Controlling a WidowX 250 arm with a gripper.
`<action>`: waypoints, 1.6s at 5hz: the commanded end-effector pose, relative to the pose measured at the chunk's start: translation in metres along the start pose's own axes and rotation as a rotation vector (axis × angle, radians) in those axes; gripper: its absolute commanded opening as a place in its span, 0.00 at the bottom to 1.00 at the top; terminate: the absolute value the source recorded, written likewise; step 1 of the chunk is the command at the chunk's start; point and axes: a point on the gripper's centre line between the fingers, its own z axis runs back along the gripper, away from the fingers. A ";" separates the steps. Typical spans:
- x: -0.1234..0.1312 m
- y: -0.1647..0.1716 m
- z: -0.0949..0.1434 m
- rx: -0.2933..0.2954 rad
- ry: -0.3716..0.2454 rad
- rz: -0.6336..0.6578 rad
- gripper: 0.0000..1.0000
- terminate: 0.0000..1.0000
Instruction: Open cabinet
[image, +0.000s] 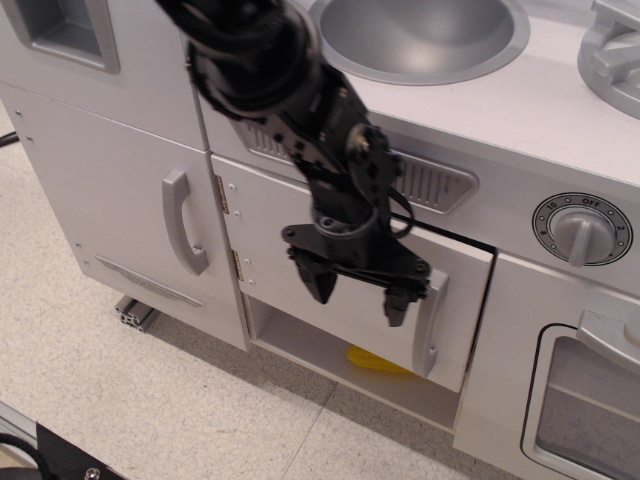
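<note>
The cabinet (275, 250) is a white toy-kitchen compartment under the sink, with a wide flat door hinged on the left. The door is shut, its right edge in line with the frame. Its small grey vertical bar handle (432, 325) is near the right edge. My black gripper (360, 292) hangs open in front of the door's middle, fingers pointing down. Its right finger (397, 303) is just left of the handle. It holds nothing. A yellow object (375, 360) shows on the inner shelf below the door.
A taller narrow white door with a grey handle (185, 222) stands to the left. A round dial (582, 229) and a windowed oven door (585, 405) are at the right. A grey sink bowl (420, 35) sits on top. Tiled floor lies below.
</note>
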 end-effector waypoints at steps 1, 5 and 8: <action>0.012 -0.025 -0.011 0.020 -0.063 -0.041 1.00 0.00; 0.021 -0.034 -0.021 0.010 -0.105 0.003 0.00 0.00; -0.019 -0.005 0.000 -0.040 0.029 -0.028 0.00 0.00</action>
